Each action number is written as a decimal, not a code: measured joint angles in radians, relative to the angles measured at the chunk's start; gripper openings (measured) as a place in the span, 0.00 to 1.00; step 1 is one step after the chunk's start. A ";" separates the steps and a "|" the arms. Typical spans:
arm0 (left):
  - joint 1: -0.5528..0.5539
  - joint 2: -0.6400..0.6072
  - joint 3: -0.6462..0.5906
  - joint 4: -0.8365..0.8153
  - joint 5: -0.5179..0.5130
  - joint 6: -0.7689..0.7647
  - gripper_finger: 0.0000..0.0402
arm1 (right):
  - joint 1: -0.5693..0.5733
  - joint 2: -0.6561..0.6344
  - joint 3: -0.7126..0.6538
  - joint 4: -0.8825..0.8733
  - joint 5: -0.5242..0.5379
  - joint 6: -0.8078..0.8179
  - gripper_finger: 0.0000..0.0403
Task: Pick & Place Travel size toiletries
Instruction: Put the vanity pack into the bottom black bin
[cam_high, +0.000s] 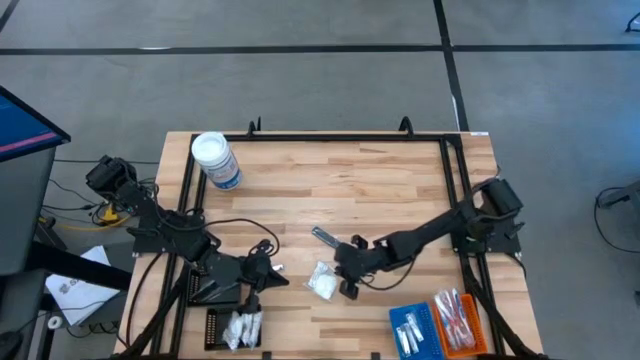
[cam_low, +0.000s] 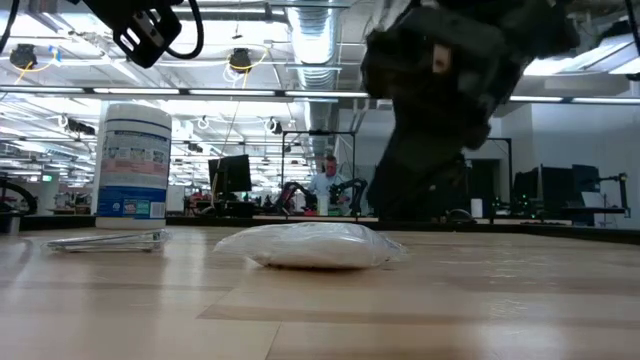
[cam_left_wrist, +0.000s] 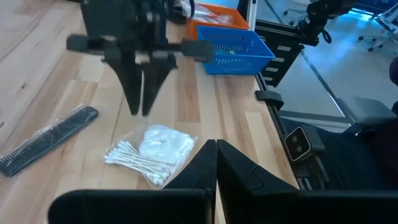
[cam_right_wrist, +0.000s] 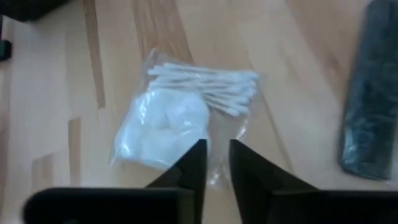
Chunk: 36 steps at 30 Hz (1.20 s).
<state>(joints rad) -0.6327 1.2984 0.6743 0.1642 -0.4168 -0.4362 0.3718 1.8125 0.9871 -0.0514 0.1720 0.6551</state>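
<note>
- Leftmost, at the table's far left corner, the big white-lidded jar (cam_high: 216, 160) stands upright, well apart from both arms.
- Next, near the front edge, the black tray (cam_high: 222, 329) holds a few white sachets (cam_high: 243, 327); the left arm lies just behind it.
- Its left gripper (cam_high: 275, 272) is held well above the wood with its fingers (cam_left_wrist: 205, 163) pressed together, holding nothing; it points across at the clear bag.
- Lying flat on the bare wood near the middle, the clear bag of cotton swabs and pads (cam_high: 323, 281) sits between the two grippers, touching neither as far as the wrist views show.
- Just behind it, a dark comb (cam_high: 327, 237) lies flat at a slant, close to the right arm's wrist.
- Above the bag's right side hangs the right gripper (cam_high: 349, 286), its jaws a narrow slit apart, tips pointing down at the bag's near edge, with nothing between them.
- From table height, the right arm's dark bulk blocks only part of what lies behind the bag.
- Farther right, at the front edge, the blue tray (cam_high: 412, 328) carries small white pieces, and beside it the orange tray (cam_high: 459, 322) holds wrapped toothbrushes (cam_high: 452, 312).
</note>
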 joint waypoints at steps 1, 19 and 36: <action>0.000 0.000 0.000 0.000 -0.002 -0.006 0.00 | -0.005 0.017 0.006 0.003 -0.013 0.000 0.17; 0.000 0.000 0.000 -0.004 -0.002 -0.007 0.00 | -0.038 0.075 0.019 0.001 -0.016 -0.011 0.43; 0.000 0.000 0.000 -0.007 -0.002 -0.007 0.00 | -0.066 0.138 0.016 0.016 0.040 -0.034 0.13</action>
<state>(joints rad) -0.6327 1.2984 0.6743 0.1570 -0.4187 -0.4431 0.3056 1.9505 1.0027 -0.0356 0.2118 0.6213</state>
